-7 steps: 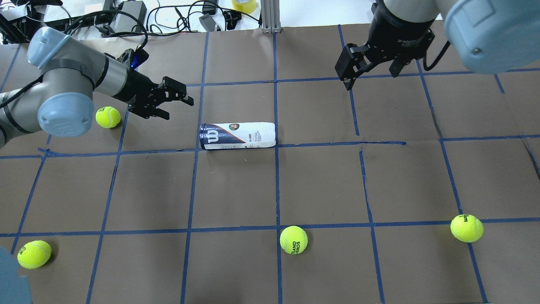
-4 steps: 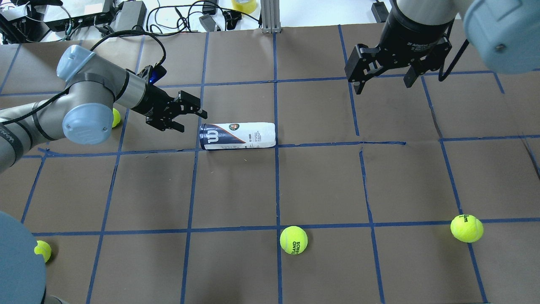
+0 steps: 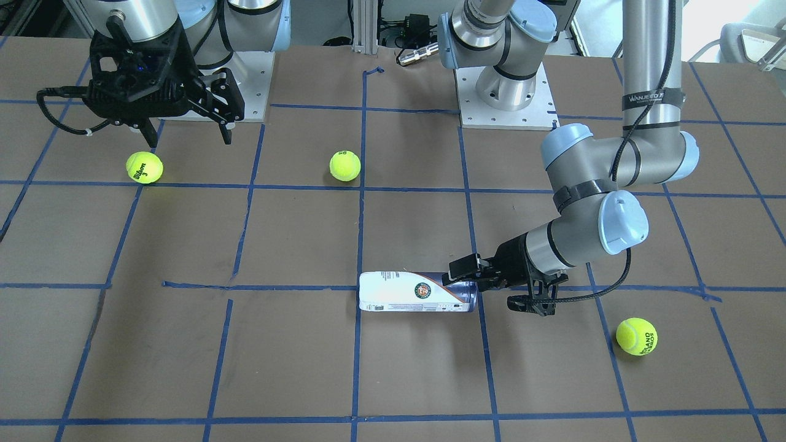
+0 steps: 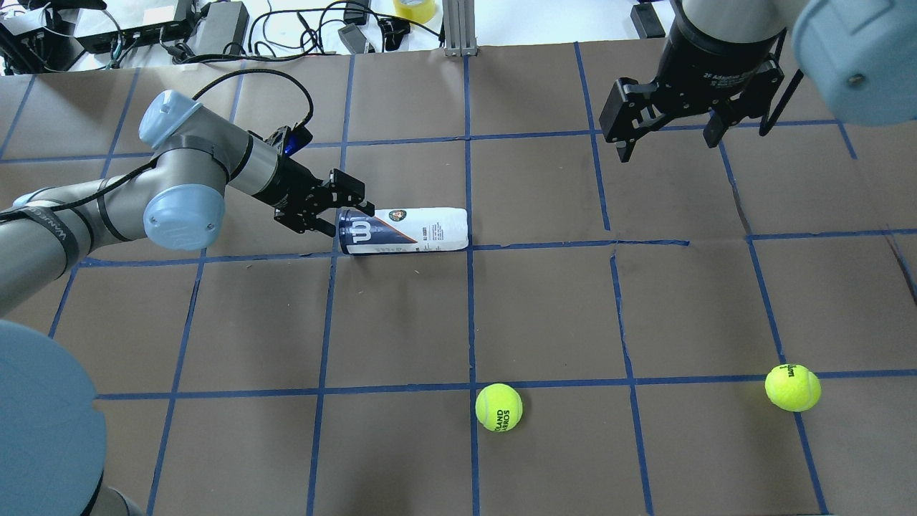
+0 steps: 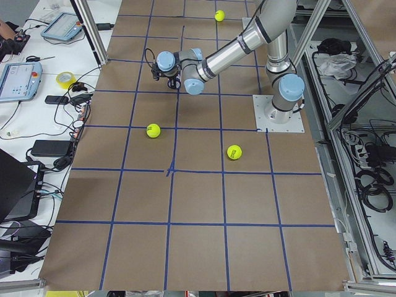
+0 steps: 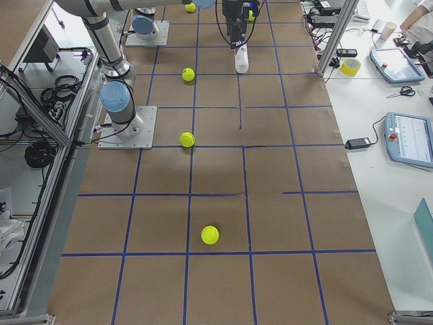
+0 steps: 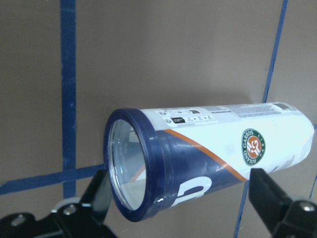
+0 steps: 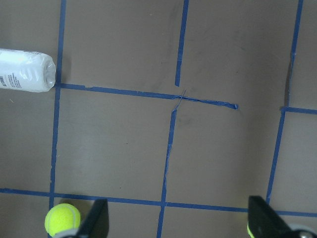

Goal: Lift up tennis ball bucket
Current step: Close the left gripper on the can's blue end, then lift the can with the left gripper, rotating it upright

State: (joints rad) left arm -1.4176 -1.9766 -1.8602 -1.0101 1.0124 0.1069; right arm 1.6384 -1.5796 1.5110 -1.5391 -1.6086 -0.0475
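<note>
The tennis ball bucket (image 4: 403,230) lies on its side on the brown table, dark blue rim toward my left arm. It also shows in the front view (image 3: 417,292) and fills the left wrist view (image 7: 208,153). My left gripper (image 4: 344,217) is open, low at the rim end, with one finger (image 7: 99,191) on each side of the rim and not closed on it. It also shows in the front view (image 3: 476,283). My right gripper (image 4: 666,140) is open and empty, high over the far right of the table, well away from the can.
Yellow-green tennis balls lie at the near middle (image 4: 498,407) and near right (image 4: 792,387). A third ball (image 3: 636,336) lies near my left arm. Cables and boxes (image 4: 215,29) and a metal post (image 4: 458,29) line the far edge.
My left gripper has moved right to the can's rim end and now straddles it. My right gripper has drifted right. The can has not moved.
</note>
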